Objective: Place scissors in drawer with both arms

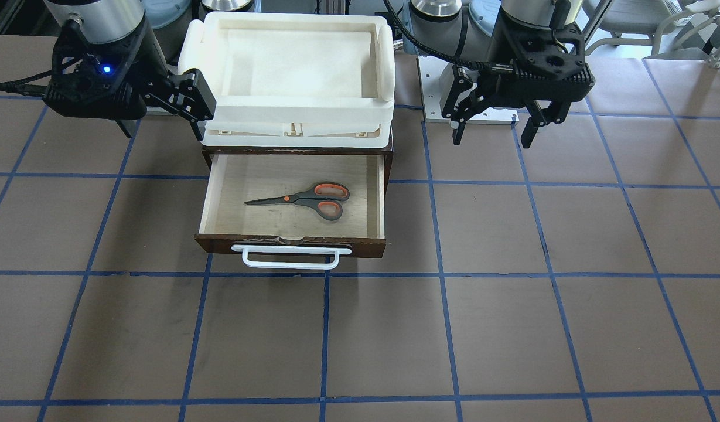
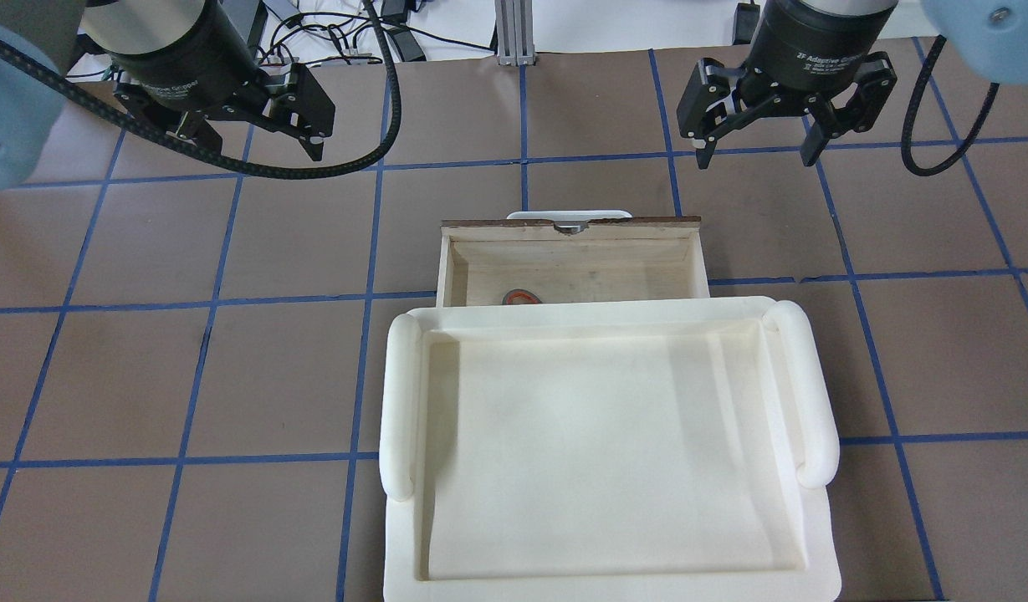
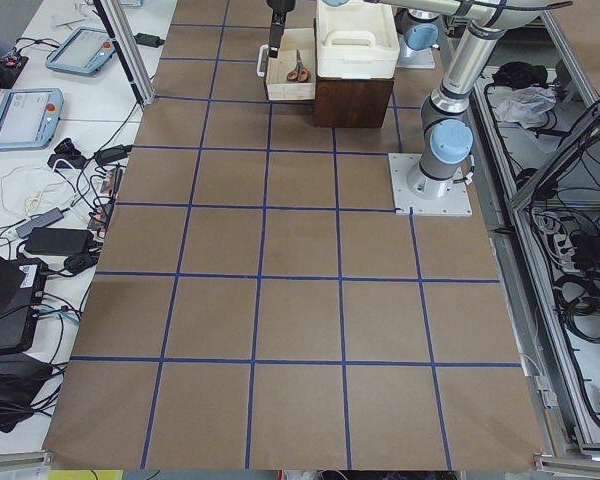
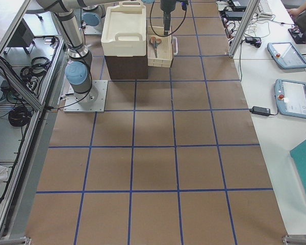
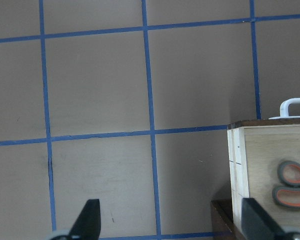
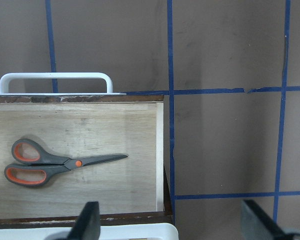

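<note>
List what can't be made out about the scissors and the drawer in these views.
- Overhead view: of the scissors only one handle loop peeks out; the rim of the white tray hides the rest.
- Left wrist view: the scissors' blades are cut off by the right edge.
- Both side views: the scissors are too small for detail.
- Overhead view: the drawer hides most of its handle behind its front panel.

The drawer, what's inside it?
Only the scissors lie flat on the light wooden floor of the open drawer, blades closed. Nothing else shows there. Its back end runs under the white tray, so that part is hidden.
</note>
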{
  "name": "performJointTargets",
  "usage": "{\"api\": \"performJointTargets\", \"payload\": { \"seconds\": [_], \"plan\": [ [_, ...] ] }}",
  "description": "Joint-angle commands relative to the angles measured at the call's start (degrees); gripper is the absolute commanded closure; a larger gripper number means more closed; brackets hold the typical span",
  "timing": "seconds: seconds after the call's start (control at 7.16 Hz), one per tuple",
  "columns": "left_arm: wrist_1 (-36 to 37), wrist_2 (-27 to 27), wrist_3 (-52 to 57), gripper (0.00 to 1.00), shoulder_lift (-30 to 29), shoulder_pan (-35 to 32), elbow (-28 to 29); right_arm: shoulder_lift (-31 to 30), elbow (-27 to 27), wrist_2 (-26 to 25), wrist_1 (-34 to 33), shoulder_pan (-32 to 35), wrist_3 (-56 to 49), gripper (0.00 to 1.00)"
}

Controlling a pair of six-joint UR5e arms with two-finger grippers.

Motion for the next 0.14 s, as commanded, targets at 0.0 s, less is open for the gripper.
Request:
{"api": "performJointTargets", "payload": {
  "seconds": [0.0],
  "plan": [
    [-0.2, 0.0, 0.0, 0.0, 0.1, 0.0, 0.0, 0.0, 0.0, 0.0, 0.2, 0.0, 0.0, 0.0]
  ]
}}
